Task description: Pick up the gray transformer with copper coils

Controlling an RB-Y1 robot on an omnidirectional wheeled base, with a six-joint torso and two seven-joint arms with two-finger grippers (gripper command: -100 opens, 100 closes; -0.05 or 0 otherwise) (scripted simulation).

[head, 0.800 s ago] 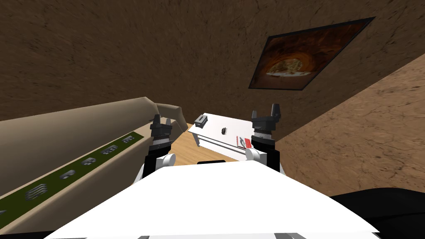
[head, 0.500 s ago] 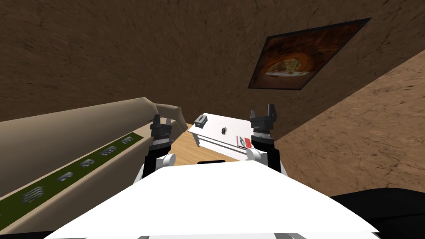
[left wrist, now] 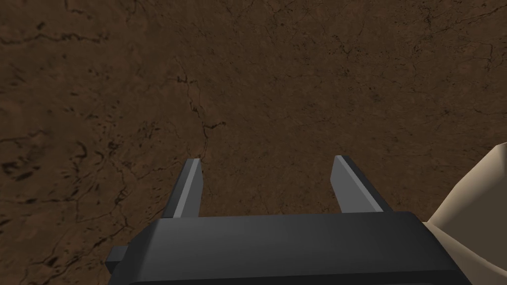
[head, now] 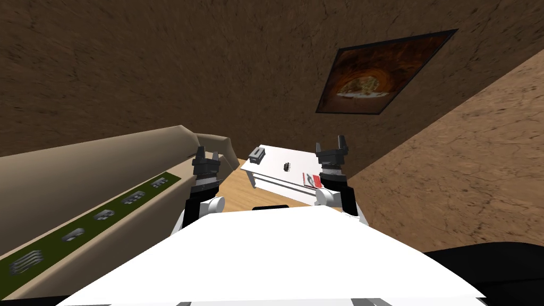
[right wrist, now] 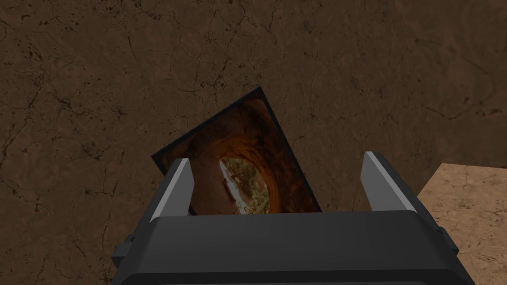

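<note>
- On the white table (head: 300, 159) ahead, at its far left corner, sits what I take for the transformer (head: 257, 154): small gray block, dark middle. Too small to make out any copper.
- Left gripper (head: 206, 158) and right gripper (head: 332, 147) are both raised, fingers spread, empty, aimed at the wall rather than the table.
- Risk: wrong pick. A dark chip (head: 287, 167) sits mid-table, and a red-and-white item (head: 312, 180) lies near the right arm.
- Risk: the transformer sits close to the table edge, so a sideways nudge could knock it off.
- Risk: the beige sofa arm (head: 220, 144) is just beside the left gripper and could be clipped on the reach.
</note>
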